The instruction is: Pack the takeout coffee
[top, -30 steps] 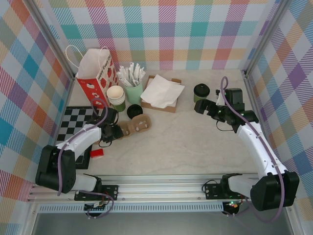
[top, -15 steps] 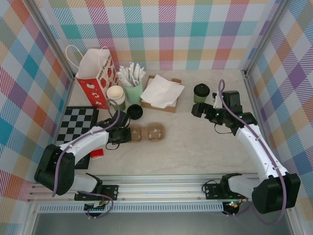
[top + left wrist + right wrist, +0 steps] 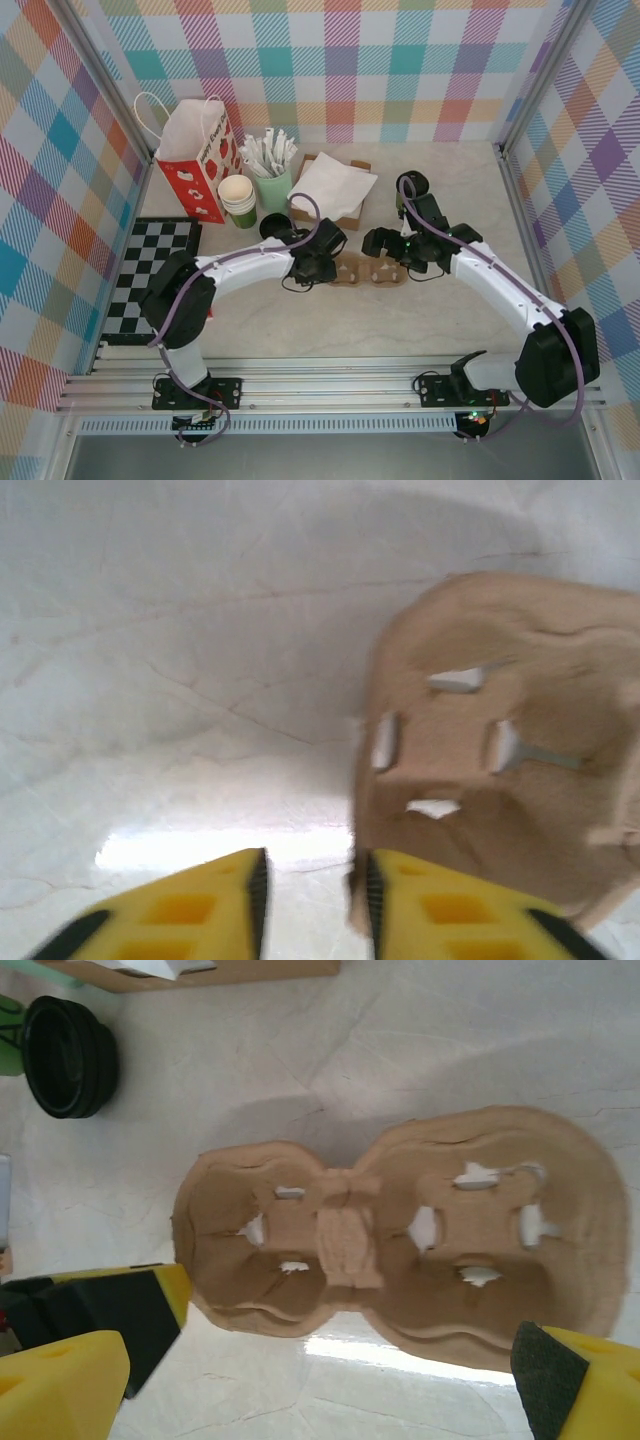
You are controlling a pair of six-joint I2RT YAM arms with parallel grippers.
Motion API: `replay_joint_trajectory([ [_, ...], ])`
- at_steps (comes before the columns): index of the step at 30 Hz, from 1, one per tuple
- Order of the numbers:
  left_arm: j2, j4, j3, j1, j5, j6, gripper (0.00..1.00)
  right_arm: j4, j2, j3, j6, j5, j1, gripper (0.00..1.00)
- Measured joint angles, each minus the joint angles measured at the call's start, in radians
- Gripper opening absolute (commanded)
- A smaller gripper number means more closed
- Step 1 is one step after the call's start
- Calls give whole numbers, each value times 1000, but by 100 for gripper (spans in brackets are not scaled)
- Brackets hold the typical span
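Note:
The takeout coffee [image 3: 414,184], a green cup with a black lid, stands at the back right, partly behind my right arm. A brown two-cup pulp carrier [image 3: 355,271] lies mid-table. My left gripper [image 3: 328,264] is at its left end. In the left wrist view that gripper [image 3: 312,905] is open by a narrow gap, with the carrier's rim [image 3: 480,770] against the right finger's inner face. My right gripper [image 3: 383,250] hovers over the carrier's right half. The right wrist view shows it [image 3: 320,1390] wide open, with the carrier [image 3: 400,1230] lying ahead between its fingers.
A red paper bag [image 3: 195,155], a stack of lidless cups [image 3: 238,197], a green cup of packets [image 3: 272,170] and a cardboard box of napkins [image 3: 330,188] line the back. A loose black lid [image 3: 68,1055] lies left of the carrier. A checkerboard mat [image 3: 150,262] is at the left.
My left arm has swept right with the carrier, from beside the checkerboard to mid-table. My right gripper has moved left, away from the coffee, to above the carrier.

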Motion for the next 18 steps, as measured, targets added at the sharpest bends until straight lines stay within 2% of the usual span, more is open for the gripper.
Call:
replay_joint_trajectory([
  [4,-37,-22,-25,3,-18,-11,75,-9,0,0,0,23,5,100],
  [8,-209,-103,-74,56,-46,0,90,-36,9,0,-16,55,29,100],
  [10,-325,-146,-74,135,-57,9,94,-50,28,0,-29,68,43,100],
  [14,-524,-239,-16,396,-83,12,98,-57,60,0,-34,88,55,100],
  [18,-515,-337,159,574,-117,3,99,-47,62,0,-30,123,55,100],
])
